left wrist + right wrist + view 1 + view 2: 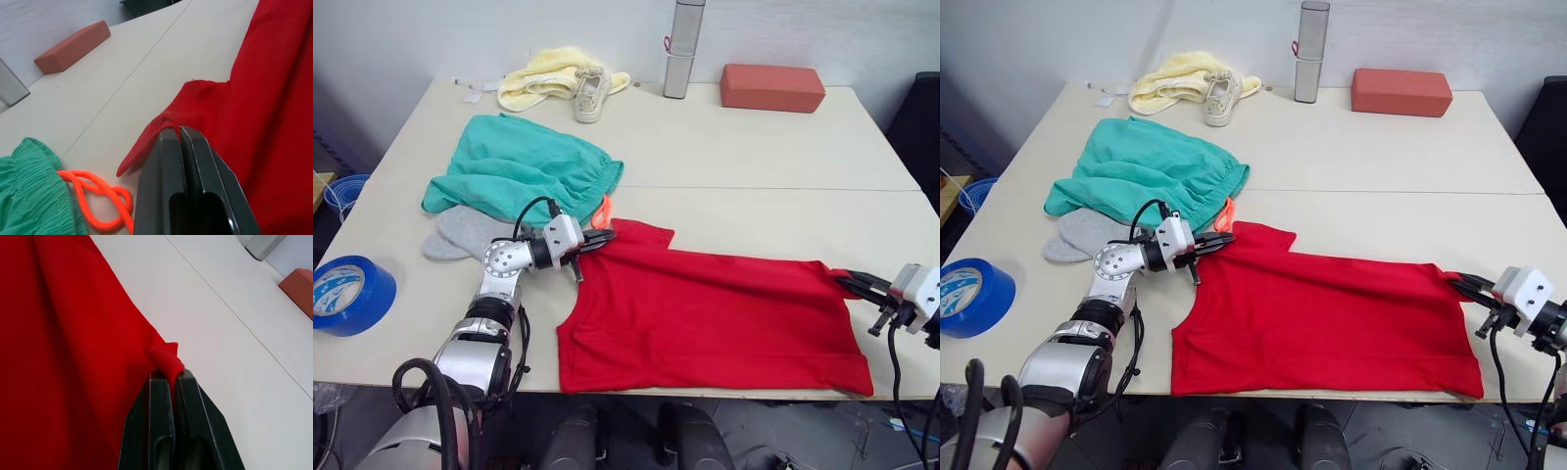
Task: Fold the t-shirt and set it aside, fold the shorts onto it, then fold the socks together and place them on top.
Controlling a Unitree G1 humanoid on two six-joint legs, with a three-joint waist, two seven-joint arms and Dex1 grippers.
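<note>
Nearest on the desk (pixel 862 211), the t-shirt (pixel 705 318) lies spread flat. At its 9 o'clock the left hand (pixel 597 240) pinches a sleeve edge; at its 3 o'clock the right hand (pixel 850 282) is clenched on a corner. Farther, toward 10 o'clock, the shorts (pixel 514 171) partly cover the socks (pixel 465 233).

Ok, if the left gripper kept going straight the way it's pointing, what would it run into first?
The left gripper, shut on the bright red cotton t-shirt, would push into that cloth first; bare table lies beyond, though depth is uncertain.
</note>
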